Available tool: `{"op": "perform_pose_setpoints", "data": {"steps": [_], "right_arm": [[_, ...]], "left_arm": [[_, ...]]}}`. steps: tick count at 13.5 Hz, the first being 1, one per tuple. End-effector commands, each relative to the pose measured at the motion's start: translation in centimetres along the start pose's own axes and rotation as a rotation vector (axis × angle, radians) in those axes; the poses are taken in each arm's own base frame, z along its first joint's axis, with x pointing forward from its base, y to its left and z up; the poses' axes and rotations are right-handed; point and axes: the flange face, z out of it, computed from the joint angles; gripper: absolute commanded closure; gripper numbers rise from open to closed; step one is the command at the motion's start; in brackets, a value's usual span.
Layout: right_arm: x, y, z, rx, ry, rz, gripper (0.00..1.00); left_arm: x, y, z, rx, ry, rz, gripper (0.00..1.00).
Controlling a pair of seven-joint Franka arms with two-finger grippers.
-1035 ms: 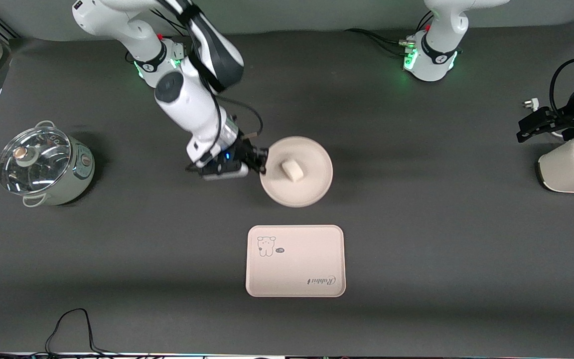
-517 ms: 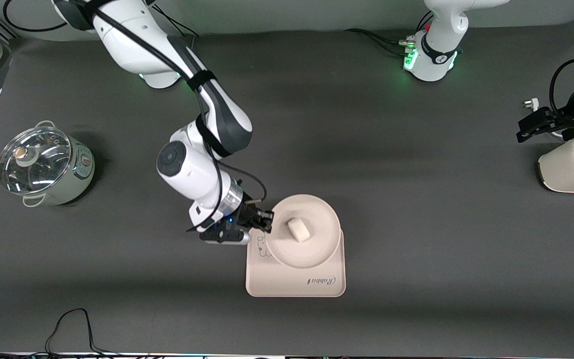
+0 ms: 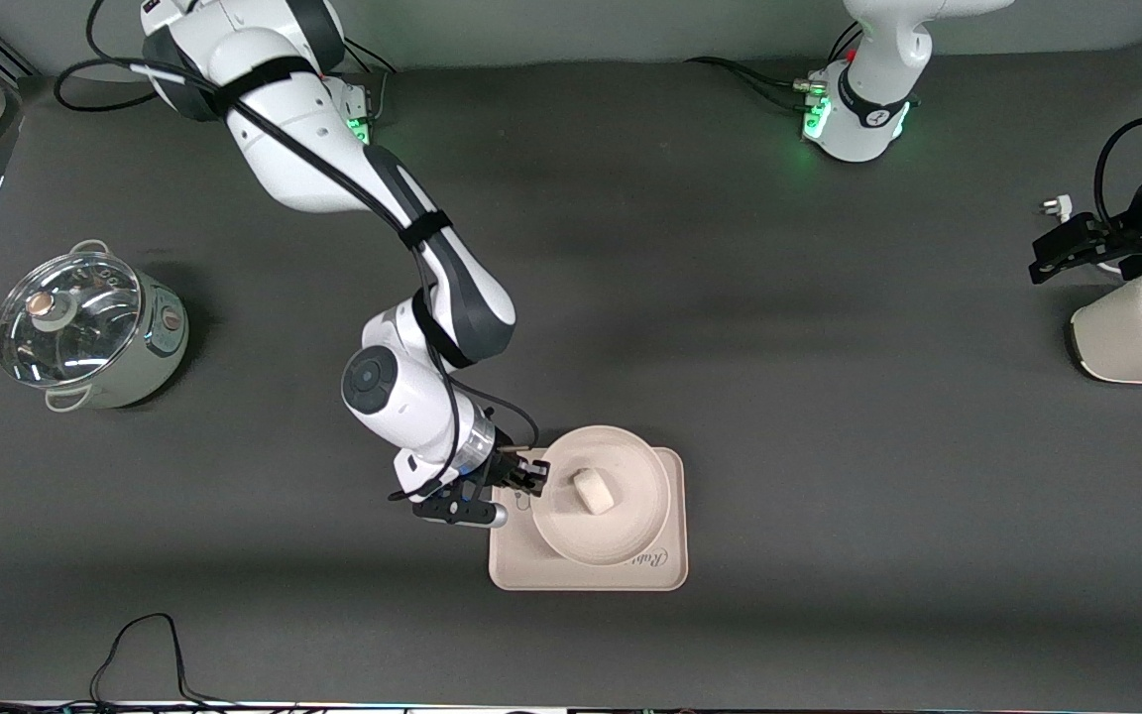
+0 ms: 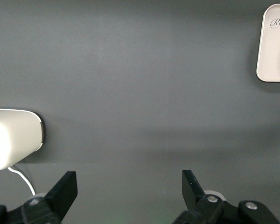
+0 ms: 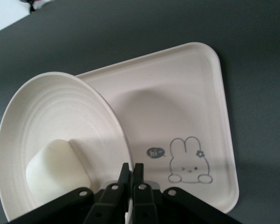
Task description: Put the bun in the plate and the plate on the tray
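Right gripper [image 3: 531, 479] clamped on the rim of the plate [image 3: 630, 516], holding it tilted over the tray [image 3: 665, 575], with the bun [image 3: 593, 491] lying inside the plate. Left gripper [image 4: 128, 189] spread wide, holding nothing, waiting above bare table near a white appliance [image 4: 14, 140], well apart from the tray.

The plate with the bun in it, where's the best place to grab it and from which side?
Grip the plate by its raised rim, coming in from the right arm's end of the table. The rim is thin enough to pinch, and the bun sits mid-dish, clear of the edge. The right gripper is shut on the rim at just that spot, over the tray. The left gripper waits, open.
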Motion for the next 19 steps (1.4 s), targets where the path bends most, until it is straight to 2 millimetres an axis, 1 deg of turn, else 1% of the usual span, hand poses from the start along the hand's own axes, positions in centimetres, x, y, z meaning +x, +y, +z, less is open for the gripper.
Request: {"op": "perform_pose_setpoints", "data": {"steps": [1,3,4,7,8,9,10,12,13,15,17,19], "right_arm": [[0.5,1.1,3.1,0.02,0.021,0.002,1.0],[0.0,2.2,5.5,0.015,0.041,0.008,1.0],[-0.2,2.6,6.4,0.017,0.052,0.01,1.0],[-0.3,2.8,6.8,0.016,0.058,0.012,1.0],[-0.3,2.7,6.7,0.017,0.059,0.014,0.86],[-0.2,2.7,6.7,0.018,0.058,0.016,0.24],[-0.1,2.6,6.4,0.02,0.061,0.018,0.0],[0.0,2.2,5.8,0.025,0.059,0.024,0.0],[0.4,1.5,4.5,0.038,0.07,0.023,0.0],[0.6,0.5,2.0,0.028,0.02,0.037,0.0],[0.9,-0.7,-1.7,0.004,-0.041,0.02,0.0],[2.1,-0.9,-7.8,-0.036,-0.097,0.013,0.0]], "left_arm": [[-0.3,-0.4,-0.5,0.029,0.019,0.012,0.0],[-0.2,-0.5,-0.4,0.03,0.019,0.013,0.0],[-0.1,-0.5,-0.4,0.03,0.024,0.013,0.0],[-0.1,-0.7,-0.4,0.031,0.025,0.008,0.0],[0.1,-0.7,-0.4,0.031,0.031,0.008,0.0],[0.1,-0.7,-0.3,0.031,0.033,0.008,0.0],[0.1,-0.7,-0.3,0.03,0.031,0.007,0.0],[0.0,-0.7,-0.3,0.031,0.029,-0.005,0.0],[-0.1,-0.5,-0.2,0.032,0.019,-0.006,0.0],[-0.2,-0.3,-0.1,0.032,0.013,-0.006,0.0],[-0.2,-0.4,0.1,0.026,0.012,-0.012,0.0],[-0.1,-0.5,0.0,0.024,0.013,-0.018,0.0]]}}
